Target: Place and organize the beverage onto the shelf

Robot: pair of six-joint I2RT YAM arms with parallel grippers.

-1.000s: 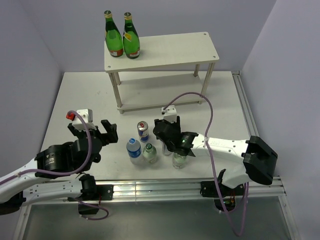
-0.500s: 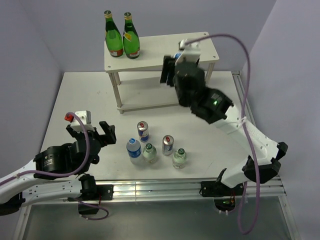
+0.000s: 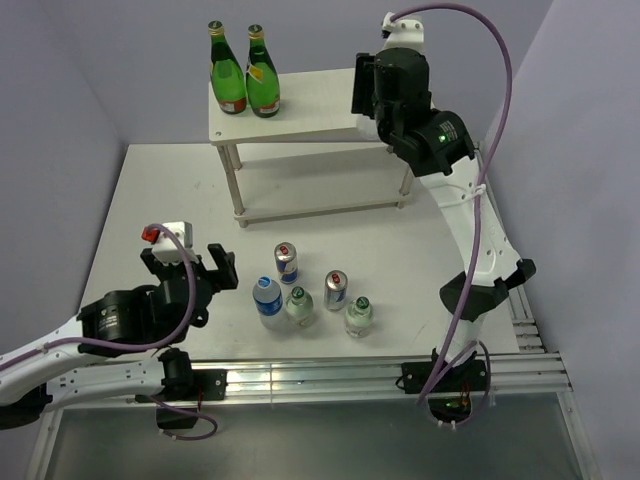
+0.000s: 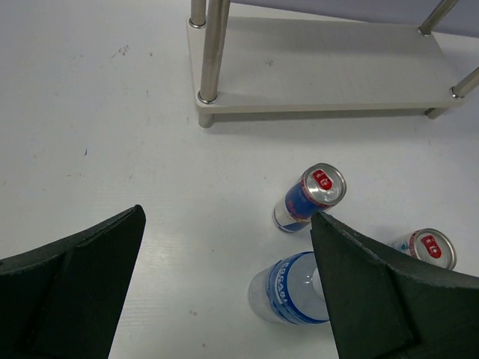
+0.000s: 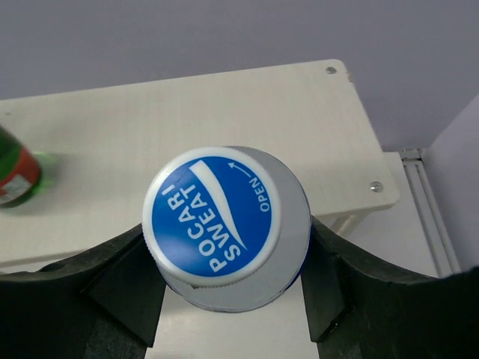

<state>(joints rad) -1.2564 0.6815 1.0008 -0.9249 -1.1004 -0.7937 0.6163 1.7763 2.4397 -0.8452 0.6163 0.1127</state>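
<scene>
My right gripper [image 5: 228, 288] is shut on a tall blue-labelled water bottle [image 5: 224, 224] with a blue-and-white cap, held upright above the right half of the shelf's top board [image 5: 187, 120]. From above, that gripper [image 3: 362, 92] hides the bottle. My left gripper [image 3: 205, 270] hangs open and empty over the table, left of a second water bottle [image 3: 267, 300]. Two slim cans [image 3: 287, 262] [image 3: 336, 289] and two small green-capped bottles [image 3: 299, 305] [image 3: 358, 316] stand on the table. The left wrist view shows the water bottle [image 4: 292, 292] by my right finger.
Two green glass bottles [image 3: 245, 75] stand at the left end of the shelf's top board [image 3: 320, 100]. The lower board [image 4: 322, 75] is bare. The shelf sits at the table's far side; a rail [image 3: 320, 375] runs along the near edge.
My right arm has swung up from the table among the drinks to above the shelf's top board, right end. The left gripper has barely shifted.
</scene>
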